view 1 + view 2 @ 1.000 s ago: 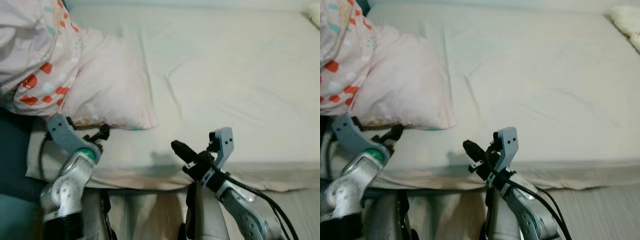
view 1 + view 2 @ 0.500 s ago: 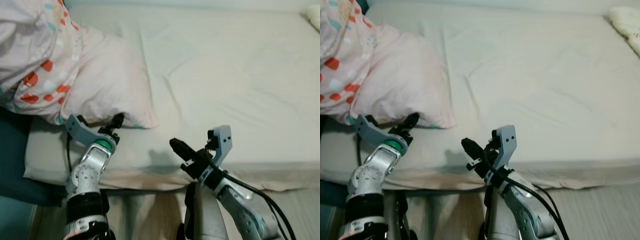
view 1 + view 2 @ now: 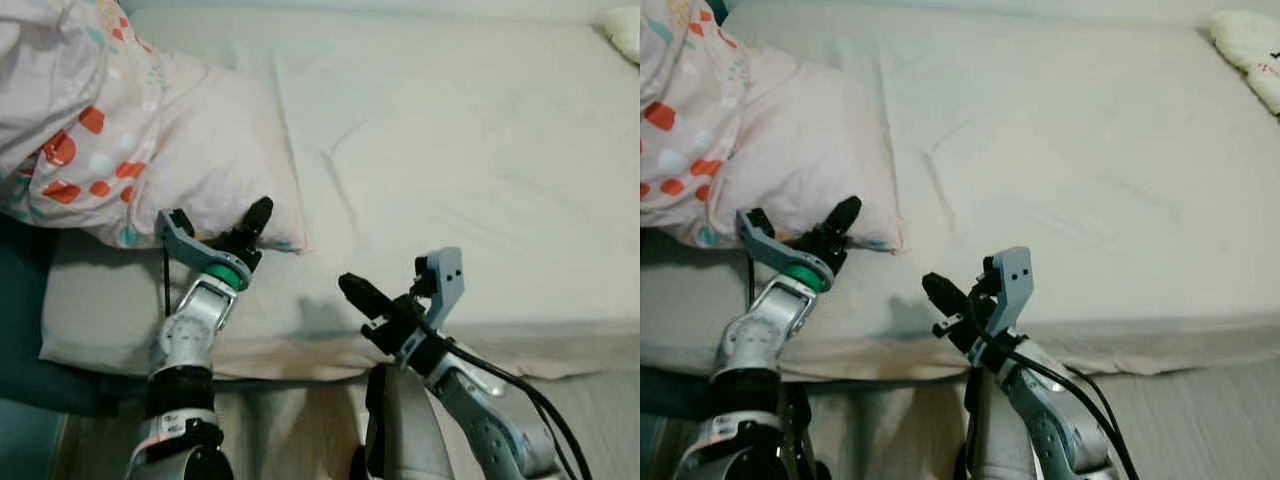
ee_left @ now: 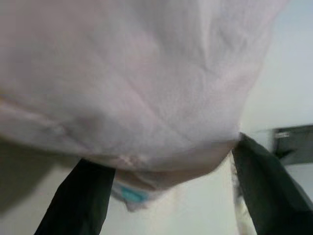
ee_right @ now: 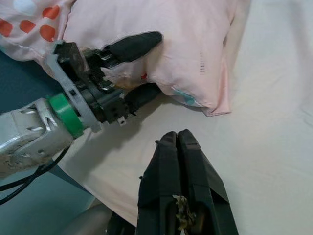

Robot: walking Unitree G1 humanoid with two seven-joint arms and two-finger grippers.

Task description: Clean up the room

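The pink pillow lies at the left side of the bed, near its front edge, partly under a spotted quilt that is heaped at the far left. I judge the pillow to be light and very soft, so it will fold and sag when it is lifted, and the smooth cover may slip a little. A good place to take hold is the lower corner, where the seam makes the cloth thicker and 2 fingers can close on it. The left end effector is already at that corner: the left arm rises from below and leans forward to the pillow, and its 2 black fingers are spread apart, with 1 above and 1 below the pillow edge, not yet pinching. The right end effector hovers over the front edge of the bed, near the middle, well apart from the pillow, with its fingers pressed together and holding nothing.
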